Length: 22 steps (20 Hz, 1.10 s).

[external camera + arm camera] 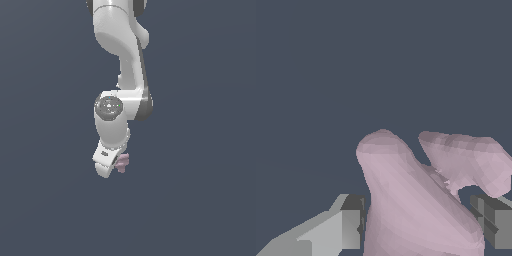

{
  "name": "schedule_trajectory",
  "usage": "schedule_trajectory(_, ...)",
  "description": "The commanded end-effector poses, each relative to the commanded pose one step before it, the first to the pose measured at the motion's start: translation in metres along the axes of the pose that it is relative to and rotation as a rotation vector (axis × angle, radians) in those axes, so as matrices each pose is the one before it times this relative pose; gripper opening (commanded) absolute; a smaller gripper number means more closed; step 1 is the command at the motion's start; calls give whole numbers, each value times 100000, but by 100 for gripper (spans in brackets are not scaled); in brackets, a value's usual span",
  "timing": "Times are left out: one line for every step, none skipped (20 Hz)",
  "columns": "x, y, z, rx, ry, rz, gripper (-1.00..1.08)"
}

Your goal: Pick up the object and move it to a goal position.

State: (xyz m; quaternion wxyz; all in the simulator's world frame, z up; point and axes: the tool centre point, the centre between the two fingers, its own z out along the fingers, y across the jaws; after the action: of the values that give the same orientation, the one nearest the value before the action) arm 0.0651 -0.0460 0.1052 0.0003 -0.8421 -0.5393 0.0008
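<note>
The object (122, 162) is a small pale pink-mauve lumpy shape with stubby protrusions. In the exterior view it peeks out beside the white hand of my gripper (114, 167), on the exterior view's right of it. In the wrist view the object (416, 200) fills the space between the two grey fingertips (351, 222), and both pads touch its sides. My gripper (421, 227) is shut on it. Much of the object is hidden behind the hand in the exterior view.
A plain dark blue-grey background surrounds the arm in both views. The white arm (122, 60) comes down from the top of the exterior view. No other objects show.
</note>
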Motion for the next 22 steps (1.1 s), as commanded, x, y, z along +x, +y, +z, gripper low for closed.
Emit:
schedule_trajectory(1624,-414,-1983,-145,63,-106,-100)
schedule_trajectory(704,-183,-862,0,0,0,-100)
schedule_trajectory(752,-198,-880,-2,-15,-46,-100)
schedule_trajectory(730,-185,-893,0,0,0,-100)
schedule_trajectory(736,-185,-899,0,0,0,-100)
schedule_trajectory(739,-183,-902,0,0,0,-100)
schedule_trajectory(740,-181,-901,0,0,0,-100)
schedule_trajectory(739,-178,-898,0,0,0,-100)
schedule_trajectory(737,-175,-895,0,0,0,-100)
schedule_trajectory(723,-167,-891,19,45,4,-100)
schedule_trajectory(731,-168,-883,0,0,0,-100)
schedule_trajectory(726,-164,-875,0,0,0,-100)
schedule_trajectory(721,-160,-866,0,0,0,-100)
schedule_trajectory(715,-155,-857,0,0,0,-100)
schedule_trajectory(708,-151,-846,0,0,0,-100)
schedule_trajectory(658,-123,-837,19,41,52,-100)
schedule_trajectory(691,-141,-821,0,0,0,-100)
schedule_trajectory(663,-132,-785,0,0,0,-100)
schedule_trajectory(623,-121,-736,0,0,0,-100)
schedule_trajectory(588,-111,-692,0,0,0,-100)
schedule_trajectory(524,-82,-653,6,11,47,-100)
schedule_trajectory(526,-94,-616,0,0,0,-100)
